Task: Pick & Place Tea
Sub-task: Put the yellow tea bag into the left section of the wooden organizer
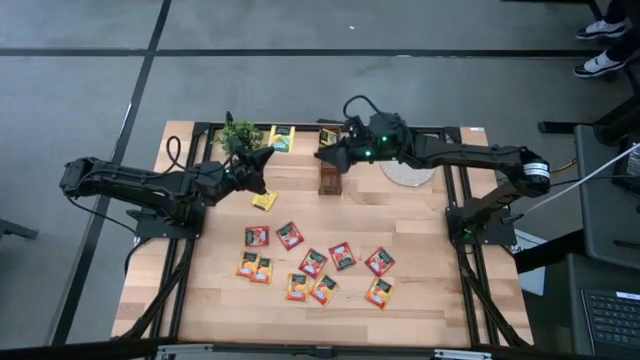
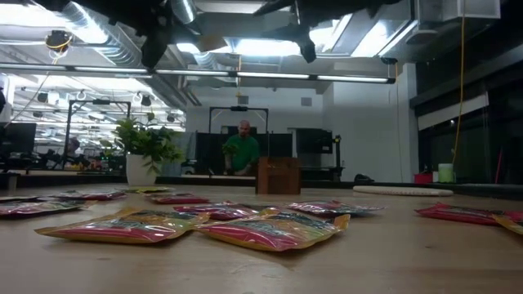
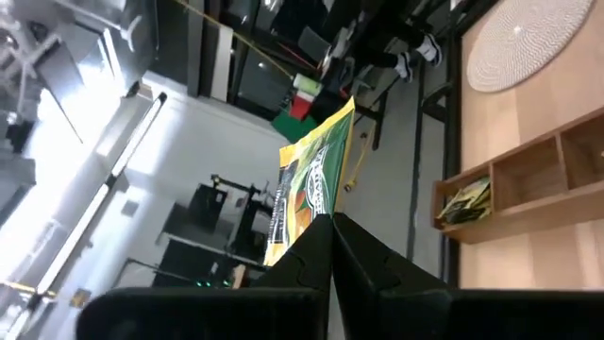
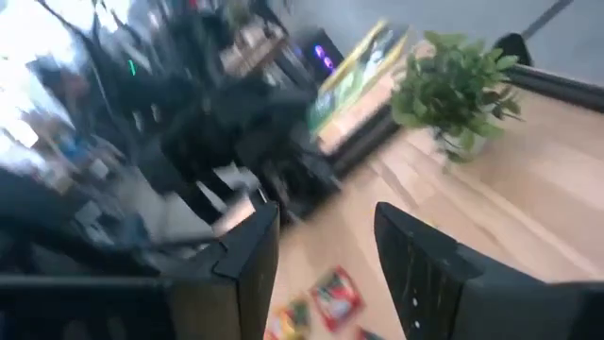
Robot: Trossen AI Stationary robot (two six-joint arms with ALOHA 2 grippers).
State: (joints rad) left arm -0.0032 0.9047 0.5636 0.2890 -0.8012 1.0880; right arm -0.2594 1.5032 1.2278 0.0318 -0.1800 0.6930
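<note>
Several red and orange tea sachets (image 1: 315, 265) lie flat on the wooden table's middle and show close up in the low view (image 2: 270, 229). One yellow sachet lies beyond them. My left gripper (image 1: 258, 186) is shut on a yellow-green sachet (image 3: 311, 179) up in the air, left of a small wooden organizer (image 1: 330, 182). One organizer compartment holds a sachet (image 3: 467, 200). My right gripper (image 1: 325, 155) hovers open above the organizer's far side with nothing between its fingers (image 4: 321, 212). My left gripper pinches the yellow-green sachet by its nearest edge (image 3: 319, 213) between its two shut fingers. The fingers lie about level. The sachet sticks out past the fingertips, edge-on to the table and lifted clear of it.
A potted plant (image 1: 240, 135) stands at the far left, close to my left gripper. A round woven mat (image 1: 408, 175) lies right of the organizer. Black frame rails run along the table's left and right sides. A person (image 2: 243, 147) stands in the room beyond the table.
</note>
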